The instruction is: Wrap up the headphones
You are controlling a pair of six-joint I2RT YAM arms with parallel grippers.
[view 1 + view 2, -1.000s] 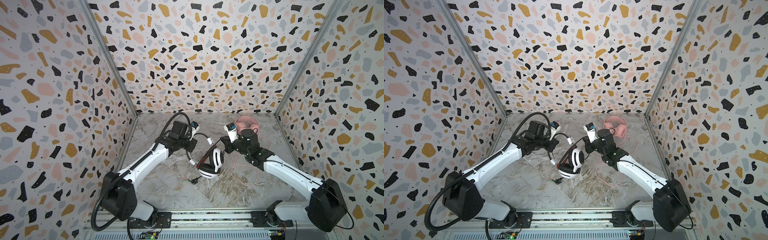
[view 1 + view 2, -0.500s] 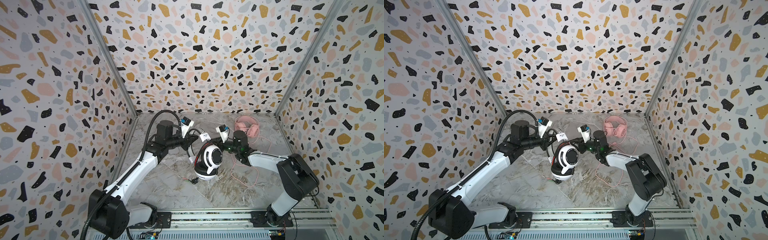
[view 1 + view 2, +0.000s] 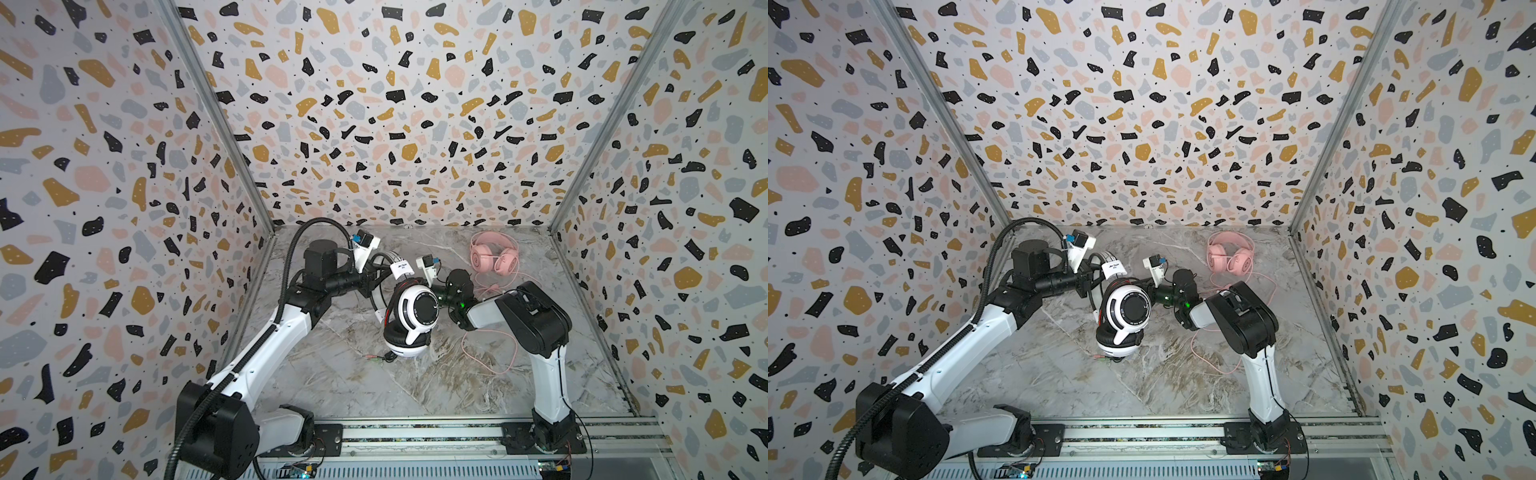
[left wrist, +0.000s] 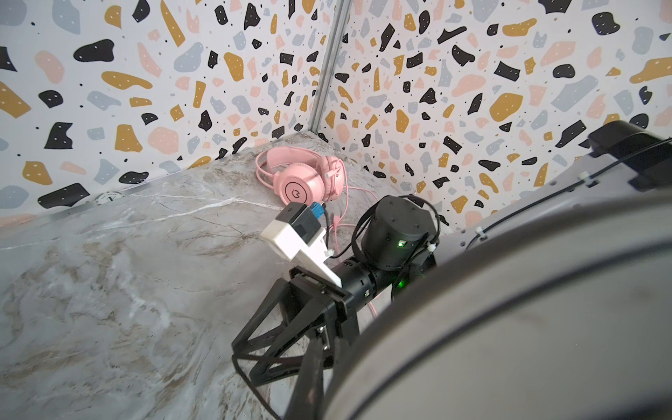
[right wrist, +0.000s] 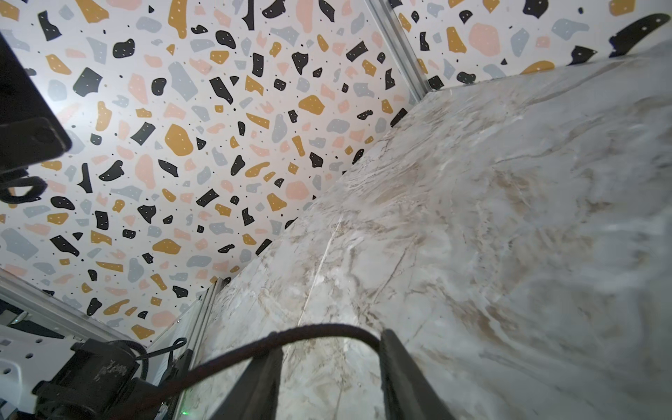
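Observation:
The white headphones with black stripes hang upright in both top views, lower ear cup clear of the marble. My left gripper is shut on their headband. In the left wrist view their blurred grey shell hides the jaws. My right gripper is open beside the upper cup. The black cable lies loose across its fingertips. Its plug rests on the floor. The pink headphones lie at the back right.
The loose pink cable trails over the marble floor past the right arm's base side. Terrazzo walls close in three sides. The rail with both arm bases runs along the front.
My left arm lifted the white headphones higher. My right gripper opened and let go of the black cable, and the right arm folded back with its elbow raised.

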